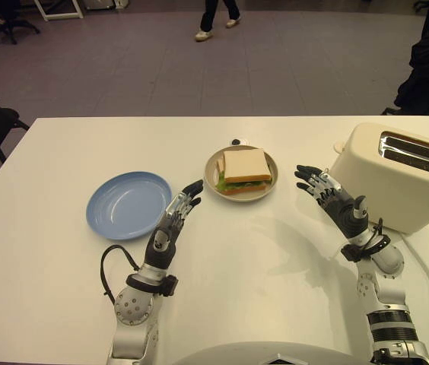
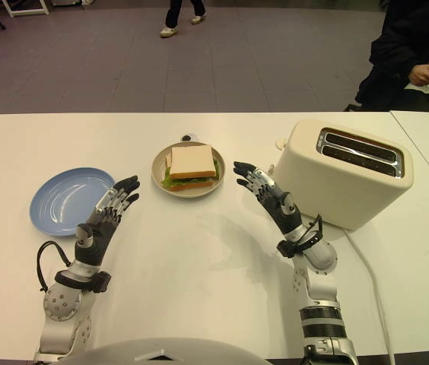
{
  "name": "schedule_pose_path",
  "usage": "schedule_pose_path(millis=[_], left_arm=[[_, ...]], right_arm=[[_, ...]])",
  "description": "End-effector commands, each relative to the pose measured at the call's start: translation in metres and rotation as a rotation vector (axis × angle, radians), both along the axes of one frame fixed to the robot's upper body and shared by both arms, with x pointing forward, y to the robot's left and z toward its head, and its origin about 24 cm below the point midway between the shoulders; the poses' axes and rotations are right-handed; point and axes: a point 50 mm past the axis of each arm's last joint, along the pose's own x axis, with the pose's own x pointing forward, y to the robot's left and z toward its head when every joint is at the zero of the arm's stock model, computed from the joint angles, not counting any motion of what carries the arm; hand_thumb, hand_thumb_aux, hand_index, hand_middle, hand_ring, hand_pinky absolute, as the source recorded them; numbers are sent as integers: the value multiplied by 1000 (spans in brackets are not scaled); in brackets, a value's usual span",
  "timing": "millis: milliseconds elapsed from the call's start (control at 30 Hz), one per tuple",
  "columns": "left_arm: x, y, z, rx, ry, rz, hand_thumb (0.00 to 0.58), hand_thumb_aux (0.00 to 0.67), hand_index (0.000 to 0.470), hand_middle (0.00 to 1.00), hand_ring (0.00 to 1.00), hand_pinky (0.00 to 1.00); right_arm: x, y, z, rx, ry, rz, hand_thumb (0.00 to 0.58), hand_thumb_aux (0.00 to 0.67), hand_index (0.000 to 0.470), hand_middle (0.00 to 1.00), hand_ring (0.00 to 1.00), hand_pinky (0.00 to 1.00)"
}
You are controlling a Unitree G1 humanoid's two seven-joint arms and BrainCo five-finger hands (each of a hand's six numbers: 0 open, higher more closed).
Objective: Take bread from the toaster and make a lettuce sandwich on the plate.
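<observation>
Sandwich [image 1: 245,173] stacked on plate [image 1: 241,198]; left hand [image 1: 170,228] and right hand [image 1: 335,201] open, empty, flanking it. Risk — a careless sweep clips the rim, stack topples.

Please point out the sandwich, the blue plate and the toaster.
sandwich [image 1: 246,165]: left eye view, on the top bread slice.
blue plate [image 1: 127,205]: left eye view, on its bare middle.
toaster [image 2: 344,190]: right eye view, on its front wall.
</observation>
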Motion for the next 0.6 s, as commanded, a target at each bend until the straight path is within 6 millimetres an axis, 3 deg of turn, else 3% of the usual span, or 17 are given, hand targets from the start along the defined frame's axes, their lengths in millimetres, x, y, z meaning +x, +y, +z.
schedule_pose_path(millis=[33, 300, 600], left_arm=[[1, 1, -3, -4, 24, 36, 0, 0, 0, 0, 0, 0], [2, 0, -2, -12, 20, 17, 0, 0, 0, 0, 0, 0], [5, 5, -4, -12, 24, 63, 0, 0, 0, 0, 0, 0]], right_arm=[[6, -5, 1, -8, -3, -65, 0, 0, 0, 0, 0, 0], [7, -7, -1, -17, -6, -95, 0, 0, 0, 0, 0, 0], [15, -5, -8, -109, 52, -276, 0, 0, 0, 0, 0, 0]])
